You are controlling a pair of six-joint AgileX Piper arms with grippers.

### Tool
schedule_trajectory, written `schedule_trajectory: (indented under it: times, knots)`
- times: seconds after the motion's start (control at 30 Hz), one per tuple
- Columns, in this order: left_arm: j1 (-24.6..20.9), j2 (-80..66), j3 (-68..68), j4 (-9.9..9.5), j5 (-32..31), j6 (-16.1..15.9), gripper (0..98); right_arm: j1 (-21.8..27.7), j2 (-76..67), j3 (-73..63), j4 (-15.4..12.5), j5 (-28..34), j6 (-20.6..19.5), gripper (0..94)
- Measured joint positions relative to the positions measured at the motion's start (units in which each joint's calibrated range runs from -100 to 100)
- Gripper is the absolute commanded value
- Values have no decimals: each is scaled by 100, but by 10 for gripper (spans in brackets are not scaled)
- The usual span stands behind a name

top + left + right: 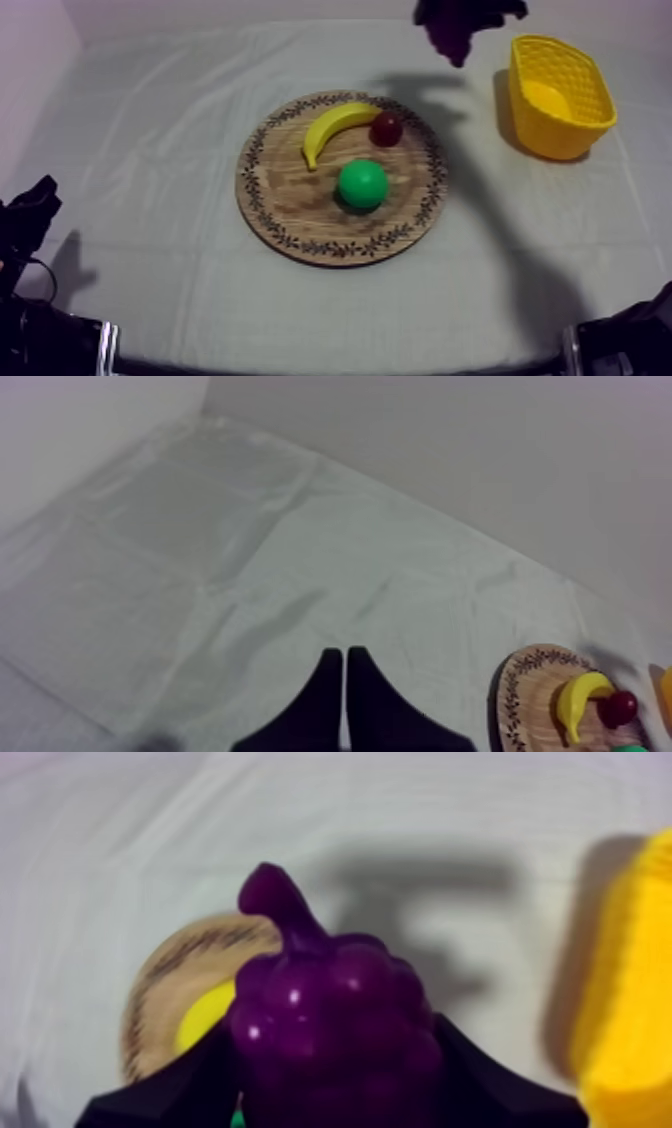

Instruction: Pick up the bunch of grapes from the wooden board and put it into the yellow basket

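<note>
Grapes held in the air, short of the basket.
The right hand point(335, 1097) is clamped on the bunch of grapes point(455, 42), one finger on each side of its wide middle. The bunch hangs high above the table, beyond the wooden board point(290, 190) and near the yellow basket point(550, 135), not yet over it. The left hand point(343, 696) rests low at its own side, fingers together on nothing. The bunch looks like light, stiff, glossy plastic, probably slippery on its bumps. A hold across the thick middle seems safer than the thin stem.
</note>
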Motion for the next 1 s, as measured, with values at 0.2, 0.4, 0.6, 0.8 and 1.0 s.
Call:
schedule_trajectory:
  times: [0.2, 0.4, 0.6, 0.8, 1.0]
  knots:
    - [0, 0, 0, 0, 0, 0, 1, 799, 300, -171, 34, -147, 141, 334]
    - [0, 0, 0, 0, 0, 0, 1, 1463, 679, -433, 64, -226, 221, 339]
    - [0, 0, 0, 0, 0, 0, 1, 1803, 956, -479, 171, -362, 207, 430]
    - [0, 0, 0, 0, 0, 0, 1, 1938, 1008, -286, 127, -515, 192, 741]
    - [0, 0, 0, 0, 0, 0, 1, 2015, 769, 21, 84, -549, 312, 804]
